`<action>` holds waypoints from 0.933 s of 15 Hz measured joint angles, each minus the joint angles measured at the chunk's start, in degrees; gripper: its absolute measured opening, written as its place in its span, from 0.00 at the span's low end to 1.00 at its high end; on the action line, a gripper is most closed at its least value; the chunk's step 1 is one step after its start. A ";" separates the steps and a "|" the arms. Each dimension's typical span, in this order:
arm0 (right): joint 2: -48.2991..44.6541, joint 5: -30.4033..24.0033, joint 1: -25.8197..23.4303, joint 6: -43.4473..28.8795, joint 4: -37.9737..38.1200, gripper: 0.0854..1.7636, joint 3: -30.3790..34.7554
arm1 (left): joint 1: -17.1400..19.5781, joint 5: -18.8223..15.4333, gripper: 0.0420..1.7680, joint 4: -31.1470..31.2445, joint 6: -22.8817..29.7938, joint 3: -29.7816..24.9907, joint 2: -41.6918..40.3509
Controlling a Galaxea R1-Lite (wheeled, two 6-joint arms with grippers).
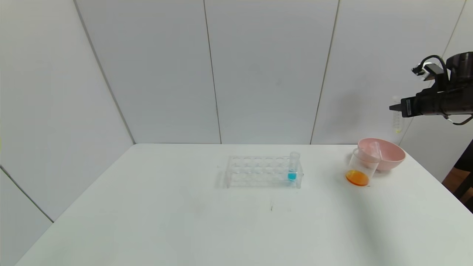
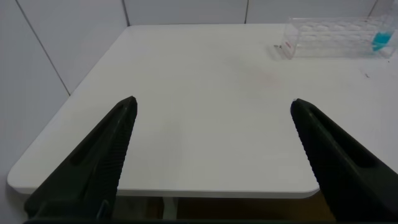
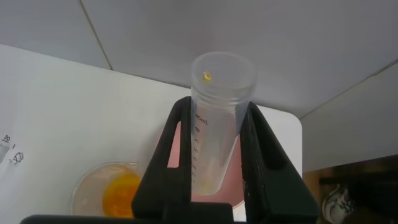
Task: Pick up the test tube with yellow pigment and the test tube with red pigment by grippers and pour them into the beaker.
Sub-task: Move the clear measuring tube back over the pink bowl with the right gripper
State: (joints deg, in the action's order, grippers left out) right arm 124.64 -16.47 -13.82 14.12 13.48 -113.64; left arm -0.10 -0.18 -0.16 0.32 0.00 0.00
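The white counter (image 1: pixel 184 221) carries a clear tube rack (image 1: pixel 263 171), the beaker (image 1: pixel 360 170) and a pink bowl (image 1: pixel 384 153), the last two below the right jaws.

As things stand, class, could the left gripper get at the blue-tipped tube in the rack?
Probably yes. The left gripper is open, and only bare table lies between it and the rack; the blue-tipped tube stands alone at one end, its top free.

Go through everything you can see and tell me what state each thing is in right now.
Right claw: shut on a tube, raised above the bowl.
Held tube: nearly empty, a yellow drop near its rim.
Left claw: open, holding nothing.
Beaker: upright, orange liquid at its bottom.
Pink bowl: an empty tube lying inside.
Rack: one blue-tipped tube standing in it.
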 joint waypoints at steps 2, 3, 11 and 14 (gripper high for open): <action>1.41 0.07 -0.72 -1.37 -1.96 0.26 0.00 | 0.00 0.00 1.00 0.00 0.00 0.00 0.00; 2.27 0.16 -1.02 -1.78 -3.78 0.26 0.05 | 0.00 0.00 1.00 0.00 0.01 0.00 0.00; 10.01 7.23 -1.57 -2.82 -10.37 0.26 1.13 | 0.00 0.02 1.00 0.00 0.00 0.00 0.00; 11.31 9.14 -1.39 -3.56 -11.48 0.26 3.08 | 0.00 0.00 1.00 0.00 0.00 0.00 0.00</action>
State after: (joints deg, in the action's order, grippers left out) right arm 135.95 -7.33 -15.21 10.56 2.00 -110.56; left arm -0.10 -0.18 -0.16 0.32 0.00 0.00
